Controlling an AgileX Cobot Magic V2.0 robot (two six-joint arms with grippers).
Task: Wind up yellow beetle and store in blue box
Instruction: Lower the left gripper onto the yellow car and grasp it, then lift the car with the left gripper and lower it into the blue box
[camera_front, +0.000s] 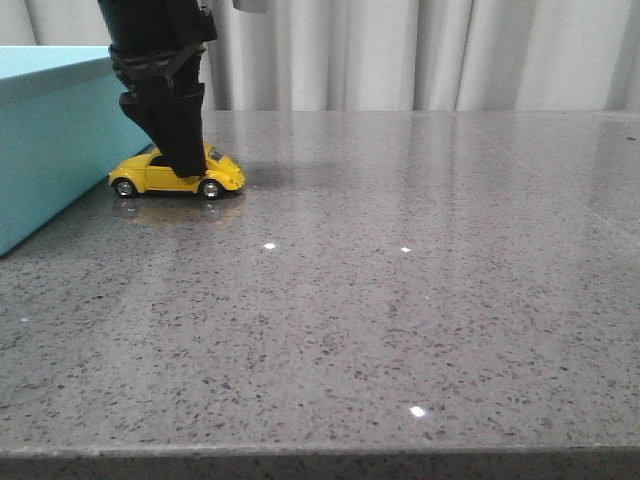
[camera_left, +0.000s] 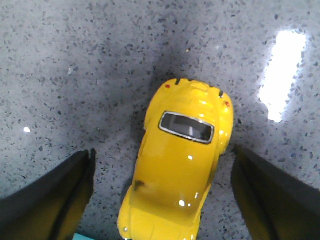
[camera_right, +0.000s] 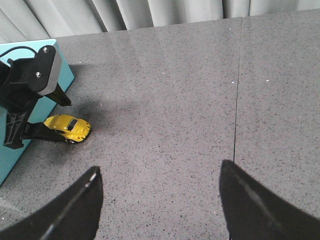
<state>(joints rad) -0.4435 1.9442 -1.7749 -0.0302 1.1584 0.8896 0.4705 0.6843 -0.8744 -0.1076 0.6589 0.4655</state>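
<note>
Item: yellow beetle (camera_left: 180, 170), between the spread left claw (camera_left: 162, 197); watch it, uneven closing could roll it away.

A robot test lab: a bare speckled grey stone tabletop (camera_front: 420, 300) backed by pale grey pleated curtains (camera_front: 420, 55).

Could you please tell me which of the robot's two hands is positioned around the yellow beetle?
The left hand: its open fingers straddle the yellow beetle. The right hand is open over bare table, well away.
</note>
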